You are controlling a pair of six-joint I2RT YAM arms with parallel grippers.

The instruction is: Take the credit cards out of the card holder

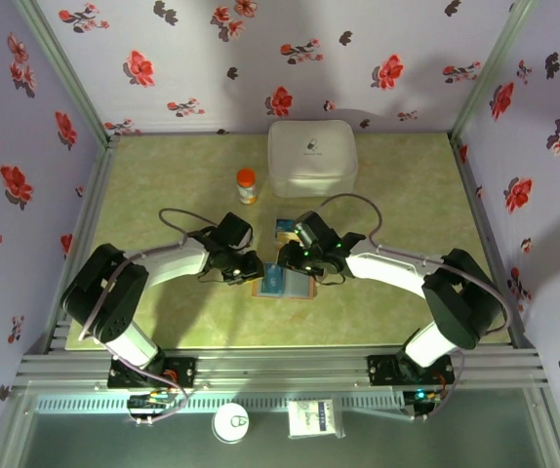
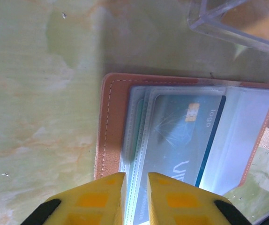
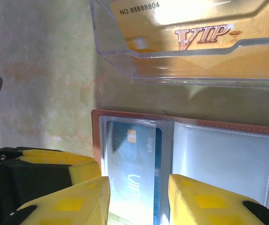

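Nearest the camera, on the ledge in front of the arm bases, there's a small white round thing (image 1: 231, 422) and a white packet (image 1: 314, 417). Past that, both arms reach in to the middle of the green table (image 1: 163, 185) and meet over the card holder (image 1: 282, 285), which lies flat and open, brown border up.

The left gripper (image 2: 135, 176) sits at the holder's (image 2: 107, 122) left edge with its yellow fingers (image 2: 101, 197) almost together. There's just a thin slit, and the edge of a clear sleeve runs into it. I honestly can't tell if it's pinching the sleeve or only hovering on it.

The right gripper (image 3: 138, 183) has its fingers (image 3: 205, 201) partly open over the holder (image 3: 228, 159) and has hold of nothing.

The blue card (image 3: 134, 164) is tucked behind the clear sleeve on one panel, chip visible, and the wrist view on the left shows a teal edge (image 2: 129, 150) behind it.

Just beyond the holder is a clear stand (image 3: 181, 75) with a gold card (image 3: 195, 37) in it. Further back there's an orange-capped bottle (image 1: 247, 185), then a big white case (image 1: 311, 156) against the flowery wall.
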